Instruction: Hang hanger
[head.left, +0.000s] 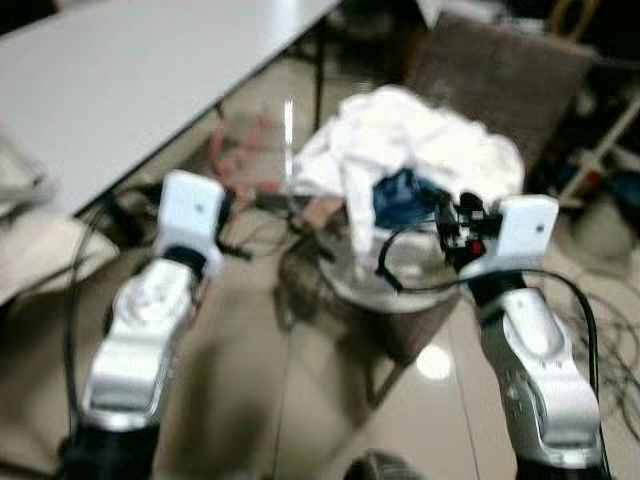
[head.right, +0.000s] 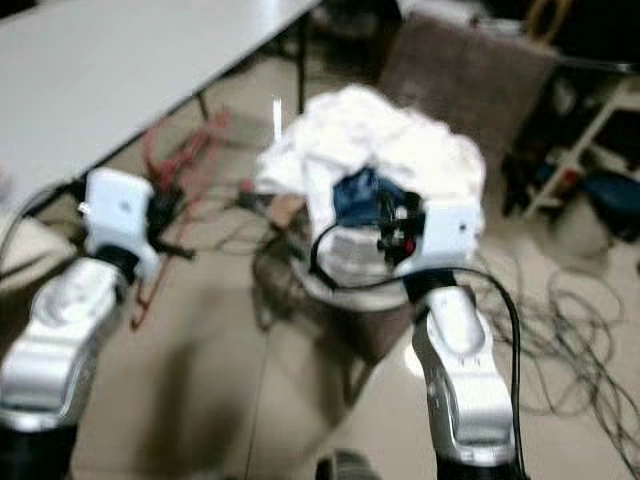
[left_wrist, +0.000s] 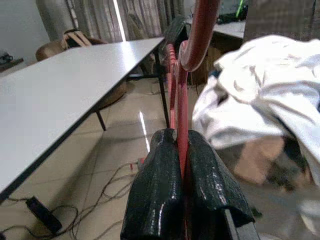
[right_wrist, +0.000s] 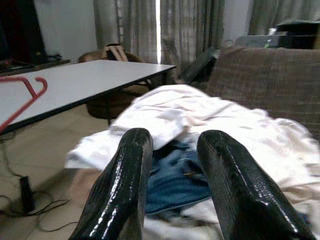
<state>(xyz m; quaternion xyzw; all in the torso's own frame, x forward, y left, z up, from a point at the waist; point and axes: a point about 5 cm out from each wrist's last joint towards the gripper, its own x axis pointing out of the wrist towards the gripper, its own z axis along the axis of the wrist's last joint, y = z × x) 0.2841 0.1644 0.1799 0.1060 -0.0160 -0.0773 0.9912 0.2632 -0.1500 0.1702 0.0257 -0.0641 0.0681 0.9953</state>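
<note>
My left gripper (left_wrist: 177, 137) is shut on a red hanger (left_wrist: 182, 100), whose hook curves up past the fingertips. From the head, the hanger (head.right: 185, 150) shows blurred and reddish beyond the left wrist, low beside the table. My right gripper (right_wrist: 172, 140) is open with nothing between its fingers. It points at a pile of white laundry (head.left: 420, 140) with a blue garment (head.left: 400, 195) in it. The right gripper (head.left: 455, 215) hovers just in front of that pile.
A long white table (head.left: 120, 80) runs along the left. The laundry sits on a low round basket (head.left: 400, 300). A brown checked chair (head.left: 500, 70) stands under it. Cables (head.right: 570, 330) sprawl over the tiled floor on the right and under the table.
</note>
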